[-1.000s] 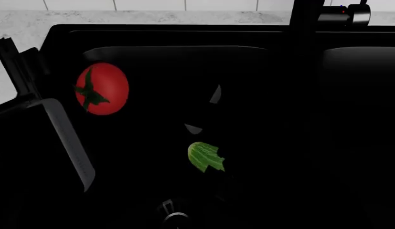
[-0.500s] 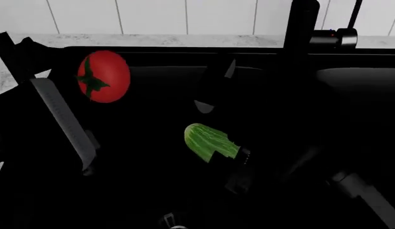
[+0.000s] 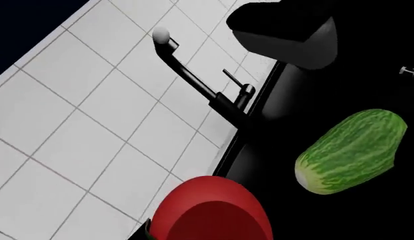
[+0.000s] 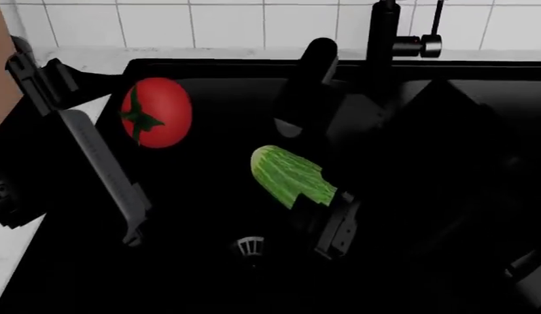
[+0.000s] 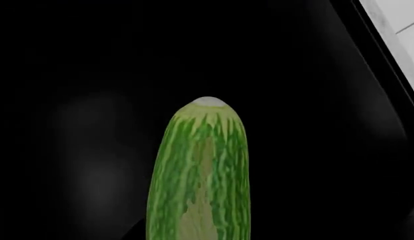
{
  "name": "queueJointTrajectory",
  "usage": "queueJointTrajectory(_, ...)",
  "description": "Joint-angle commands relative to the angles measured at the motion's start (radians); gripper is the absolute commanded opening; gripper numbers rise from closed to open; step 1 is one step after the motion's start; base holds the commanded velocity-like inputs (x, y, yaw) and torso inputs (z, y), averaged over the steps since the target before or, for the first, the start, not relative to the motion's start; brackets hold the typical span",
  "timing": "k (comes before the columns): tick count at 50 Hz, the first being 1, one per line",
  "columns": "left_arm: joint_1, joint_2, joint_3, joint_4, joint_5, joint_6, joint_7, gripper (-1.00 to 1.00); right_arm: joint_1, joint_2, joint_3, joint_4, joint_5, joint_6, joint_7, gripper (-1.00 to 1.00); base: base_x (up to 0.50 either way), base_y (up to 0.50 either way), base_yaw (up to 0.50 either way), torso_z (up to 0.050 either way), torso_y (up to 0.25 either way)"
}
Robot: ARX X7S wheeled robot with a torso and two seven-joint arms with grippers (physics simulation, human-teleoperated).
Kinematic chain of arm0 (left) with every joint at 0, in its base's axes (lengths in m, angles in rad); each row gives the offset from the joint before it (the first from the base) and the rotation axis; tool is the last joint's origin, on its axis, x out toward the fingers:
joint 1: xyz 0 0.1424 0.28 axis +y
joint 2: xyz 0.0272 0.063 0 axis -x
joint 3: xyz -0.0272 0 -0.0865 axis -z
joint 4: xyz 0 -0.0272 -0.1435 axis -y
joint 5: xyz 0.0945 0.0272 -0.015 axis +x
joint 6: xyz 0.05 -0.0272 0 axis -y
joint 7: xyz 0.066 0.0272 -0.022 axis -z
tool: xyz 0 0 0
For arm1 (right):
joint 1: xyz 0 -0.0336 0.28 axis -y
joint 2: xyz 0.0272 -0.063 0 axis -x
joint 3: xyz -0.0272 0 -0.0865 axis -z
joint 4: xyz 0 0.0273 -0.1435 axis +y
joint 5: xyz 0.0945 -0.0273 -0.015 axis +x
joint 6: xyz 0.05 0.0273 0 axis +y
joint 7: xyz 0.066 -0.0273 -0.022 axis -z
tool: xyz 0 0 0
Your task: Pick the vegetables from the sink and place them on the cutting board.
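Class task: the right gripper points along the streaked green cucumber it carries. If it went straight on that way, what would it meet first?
Probably the matte black sink: beyond the streaked green cucumber's pale tip, the right wrist view shows only dark basin. Depth is unclear.

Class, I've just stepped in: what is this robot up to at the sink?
Each arm seems to have a vegetable above the black sink. The right end effector grips the streaked green cucumber by one end. The red tomato sits at the left end effector, apparently held. A strip of brown at the head view's left edge may be the cutting board; neither vegetable is there yet.
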Motion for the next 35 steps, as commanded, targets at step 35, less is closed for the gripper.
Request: queueJointTrajectory(35,0.192,0.106,-0.162,-0.014,0.118,-0.064,-0.529,-1.0,-0.236,0.054,0.42,-0.46,-0.148,0.279,0.515,-1.0,-0.14,-0.25,0.0,0.0,0.071)
